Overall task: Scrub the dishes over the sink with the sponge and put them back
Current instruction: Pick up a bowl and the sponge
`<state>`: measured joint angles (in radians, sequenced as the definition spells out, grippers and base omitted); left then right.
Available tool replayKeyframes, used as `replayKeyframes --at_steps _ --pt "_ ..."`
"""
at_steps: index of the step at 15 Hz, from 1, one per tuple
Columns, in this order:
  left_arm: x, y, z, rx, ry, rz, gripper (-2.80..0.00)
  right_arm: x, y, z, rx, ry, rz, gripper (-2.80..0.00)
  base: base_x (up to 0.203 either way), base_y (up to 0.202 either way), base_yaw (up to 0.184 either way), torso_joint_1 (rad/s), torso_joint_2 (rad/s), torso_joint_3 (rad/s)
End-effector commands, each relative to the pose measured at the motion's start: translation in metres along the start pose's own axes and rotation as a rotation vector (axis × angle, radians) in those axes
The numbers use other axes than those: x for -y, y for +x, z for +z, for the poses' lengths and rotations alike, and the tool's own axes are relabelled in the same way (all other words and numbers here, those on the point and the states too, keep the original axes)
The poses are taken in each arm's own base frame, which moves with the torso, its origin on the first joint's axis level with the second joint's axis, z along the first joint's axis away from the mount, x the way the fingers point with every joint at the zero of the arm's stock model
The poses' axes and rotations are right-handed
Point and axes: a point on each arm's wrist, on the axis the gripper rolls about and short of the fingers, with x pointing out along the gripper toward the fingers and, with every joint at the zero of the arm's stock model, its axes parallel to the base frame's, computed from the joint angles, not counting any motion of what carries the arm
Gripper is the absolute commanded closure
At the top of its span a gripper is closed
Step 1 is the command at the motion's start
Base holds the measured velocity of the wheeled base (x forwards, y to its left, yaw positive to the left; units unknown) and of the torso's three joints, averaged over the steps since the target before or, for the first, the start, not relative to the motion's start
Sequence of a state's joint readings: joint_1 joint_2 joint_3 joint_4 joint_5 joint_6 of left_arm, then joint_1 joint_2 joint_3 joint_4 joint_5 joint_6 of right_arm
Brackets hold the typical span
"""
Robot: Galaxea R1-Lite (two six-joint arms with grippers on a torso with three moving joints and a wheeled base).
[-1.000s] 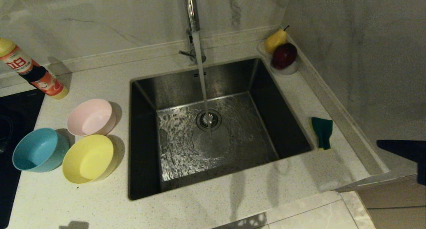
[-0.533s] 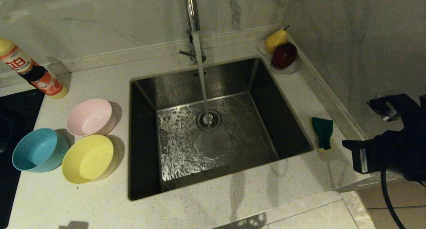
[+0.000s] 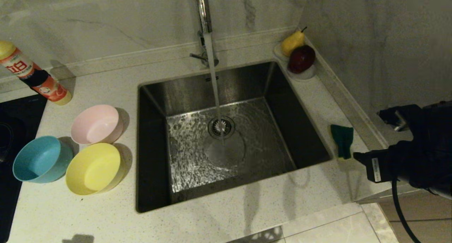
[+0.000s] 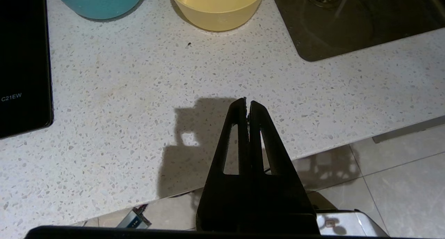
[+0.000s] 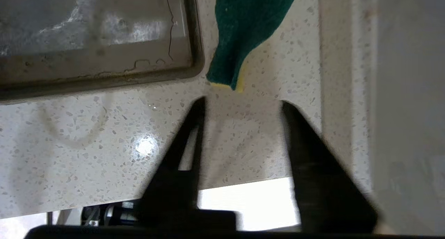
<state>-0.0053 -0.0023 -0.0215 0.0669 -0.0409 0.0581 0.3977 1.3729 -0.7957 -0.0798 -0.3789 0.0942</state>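
Note:
Three bowls stand on the counter left of the sink (image 3: 152, 147): pink (image 3: 97, 124), yellow (image 3: 93, 169) and light blue (image 3: 41, 159). Water runs from the tap (image 3: 203, 10) onto the drain. The sponge (image 3: 342, 140), green face up, lies on the counter right of the sink. My right arm (image 3: 416, 154) reaches in from the right edge. In its wrist view the right gripper (image 5: 243, 101) is open and empty, with the sponge's (image 5: 247, 30) near end just ahead of the fingertips. My left gripper (image 4: 247, 101) is shut and empty over the counter's front edge, short of the yellow bowl (image 4: 217, 6).
A detergent bottle (image 3: 33, 75) leans at the back left beside a black hob (image 3: 10, 130). A white dish (image 3: 307, 74) with a pear and a red fruit sits in the back right corner. A raised stone ledge (image 3: 356, 108) and the wall run close along the sponge's right.
My right arm has come into the head view from the right and moved left towards the sponge. Bowls, sponge and running water are as before.

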Motion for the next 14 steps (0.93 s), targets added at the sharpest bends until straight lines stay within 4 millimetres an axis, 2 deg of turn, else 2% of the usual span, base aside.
replayKeyframes --at_steps 1,6,11,14 --pt "0.0 0.0 0.0 -0.003 0.0 -0.001 0.0 -0.004 0.01 -0.002 -0.028 0.03 -0.006 -2.8 0.0 0.0 0.0 0.0 0.0 0.0" --pt "0.0 0.0 0.0 -0.003 0.0 0.0 0.0 -0.005 0.03 -0.006 -0.076 0.053 -0.031 -2.8 0.0 0.0 0.0 0.0 0.0 0.0" --pt "0.0 0.0 0.0 -0.003 0.0 0.0 0.0 -0.004 0.05 -0.005 -0.05 0.071 -0.053 -2.8 0.0 0.0 0.0 0.0 0.0 0.0" --pt "0.0 0.0 0.0 -0.003 0.0 0.0 0.0 -0.004 0.053 -0.002 -0.044 0.073 -0.054 -2.8 0.0 0.0 0.0 0.0 0.0 0.0"
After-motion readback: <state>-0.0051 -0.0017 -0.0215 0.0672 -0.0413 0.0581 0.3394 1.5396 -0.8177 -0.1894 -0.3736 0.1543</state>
